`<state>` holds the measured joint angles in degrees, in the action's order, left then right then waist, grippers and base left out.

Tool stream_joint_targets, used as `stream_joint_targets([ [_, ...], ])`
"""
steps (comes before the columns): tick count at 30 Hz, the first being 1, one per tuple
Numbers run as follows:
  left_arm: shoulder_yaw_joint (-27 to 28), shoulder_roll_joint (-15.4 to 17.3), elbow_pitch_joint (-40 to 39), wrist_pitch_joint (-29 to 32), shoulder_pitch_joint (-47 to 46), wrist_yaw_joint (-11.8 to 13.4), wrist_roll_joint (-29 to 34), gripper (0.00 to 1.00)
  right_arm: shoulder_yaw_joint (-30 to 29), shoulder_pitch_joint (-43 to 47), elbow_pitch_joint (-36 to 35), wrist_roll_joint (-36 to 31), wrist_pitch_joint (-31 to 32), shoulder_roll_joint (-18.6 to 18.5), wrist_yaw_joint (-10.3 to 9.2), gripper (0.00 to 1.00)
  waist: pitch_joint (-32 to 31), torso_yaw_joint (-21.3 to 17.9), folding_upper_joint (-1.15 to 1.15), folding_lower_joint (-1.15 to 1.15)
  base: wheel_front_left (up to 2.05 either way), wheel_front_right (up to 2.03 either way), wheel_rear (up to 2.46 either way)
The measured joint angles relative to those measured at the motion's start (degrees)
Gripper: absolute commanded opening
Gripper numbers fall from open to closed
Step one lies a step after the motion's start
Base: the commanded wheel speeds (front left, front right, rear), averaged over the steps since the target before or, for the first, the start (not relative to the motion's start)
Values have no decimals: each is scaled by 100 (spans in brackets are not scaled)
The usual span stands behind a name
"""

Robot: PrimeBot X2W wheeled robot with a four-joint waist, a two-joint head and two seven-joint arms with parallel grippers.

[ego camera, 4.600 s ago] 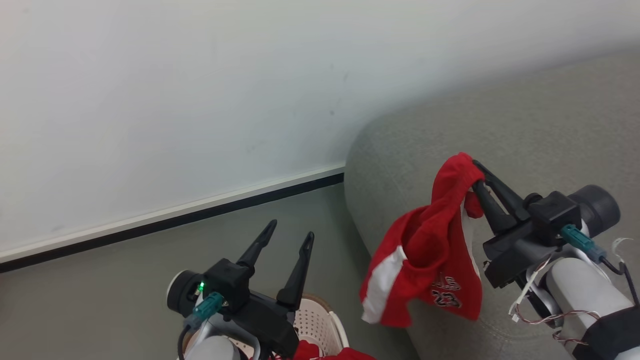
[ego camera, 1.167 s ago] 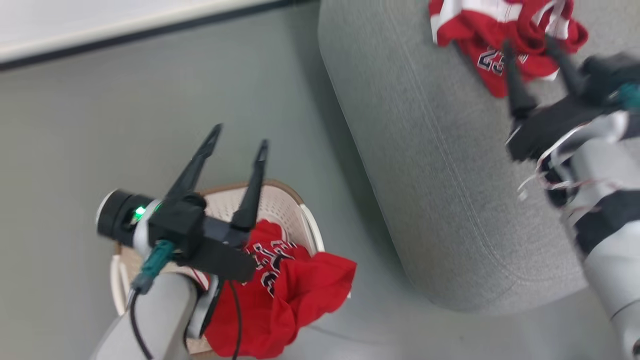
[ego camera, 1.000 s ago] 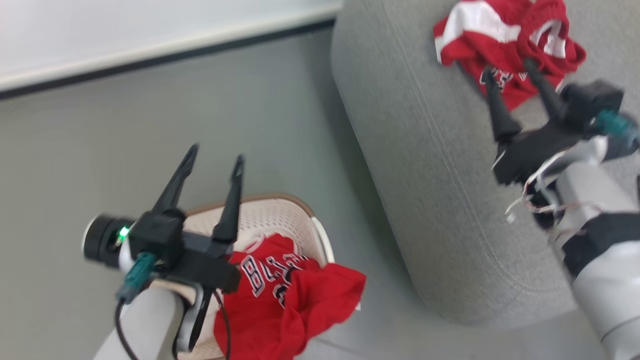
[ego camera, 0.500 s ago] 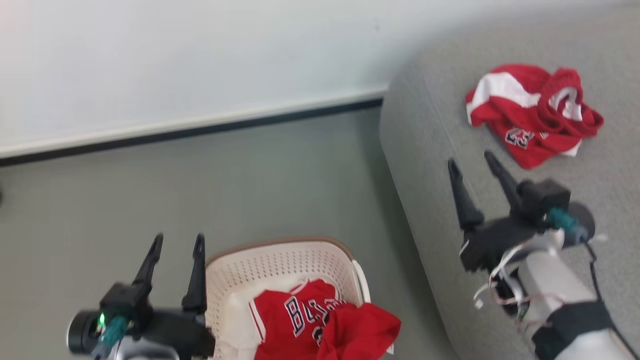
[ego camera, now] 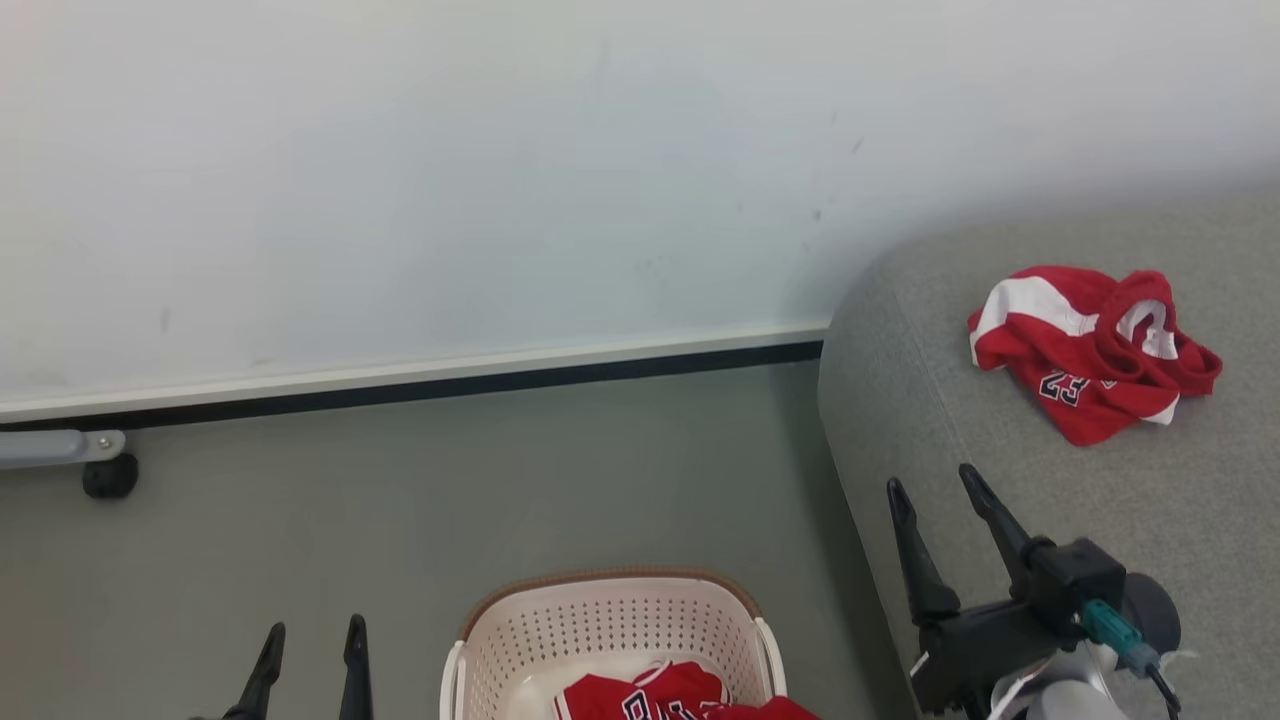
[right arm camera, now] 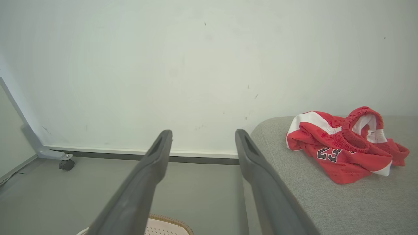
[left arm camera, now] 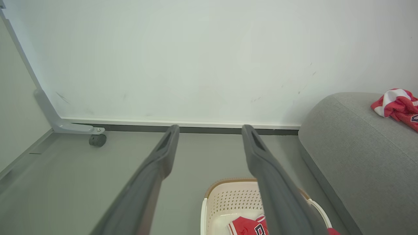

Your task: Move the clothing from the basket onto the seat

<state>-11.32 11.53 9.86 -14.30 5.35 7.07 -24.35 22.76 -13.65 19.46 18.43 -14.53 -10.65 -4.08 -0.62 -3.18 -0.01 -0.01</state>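
The right pincer (ego camera: 931, 482), spread wide, holds nothing and hangs over the edge of the large grey fabric seat cushion (ego camera: 1160, 520) on the basket's side. The left pincer (ego camera: 313, 632), equally wide and empty, hovers just beside the small cream perforated plastic basket (ego camera: 600, 625) with a brown rim. A red jersey (ego camera: 650, 695) with dark lettering lies in it. Crumpled red white-trimmed shorts (ego camera: 1090, 355) numbered 23 lie on the seat.

On the floor (ego camera: 400, 520): basket (ego camera: 600, 625), jersey (ego camera: 640, 695) in it. From basket: seat (ego camera: 1100, 500) at 2 o'clock, shorts (ego camera: 1085, 360) lying on it; caster (ego camera: 108, 477) at 10, well apart; wall (ego camera: 500, 180) behind, 12.
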Motion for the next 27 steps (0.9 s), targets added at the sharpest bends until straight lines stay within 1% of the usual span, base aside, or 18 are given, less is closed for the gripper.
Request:
stream_joint_targets([
  [5, 136, -3, -269, -1, 209, 0, 43, 100, -100, 426, -469, -51, 0, -44, -69, 100, -179, 106, 0, 0, 0, 0, 0],
  [10, 231, -10, -472, -1, 353, 0, 126, 100, -223, 702, -816, -83, 0, -103, -146, 100, -204, 138, 1, 1, 0, 0, 0],
  [17, 365, -62, -657, -1, 459, 3, 261, 100, -372, 925, -1094, -118, -1, -123, -197, 100, -145, 119, 1, 1, 0, 0, 0],
  [27, 480, -110, -768, -1, 463, 4, 332, 100, -520, 982, -1299, -142, -1, -130, -204, 100, -62, 72, 1, 1, 0, 0, 0],
])
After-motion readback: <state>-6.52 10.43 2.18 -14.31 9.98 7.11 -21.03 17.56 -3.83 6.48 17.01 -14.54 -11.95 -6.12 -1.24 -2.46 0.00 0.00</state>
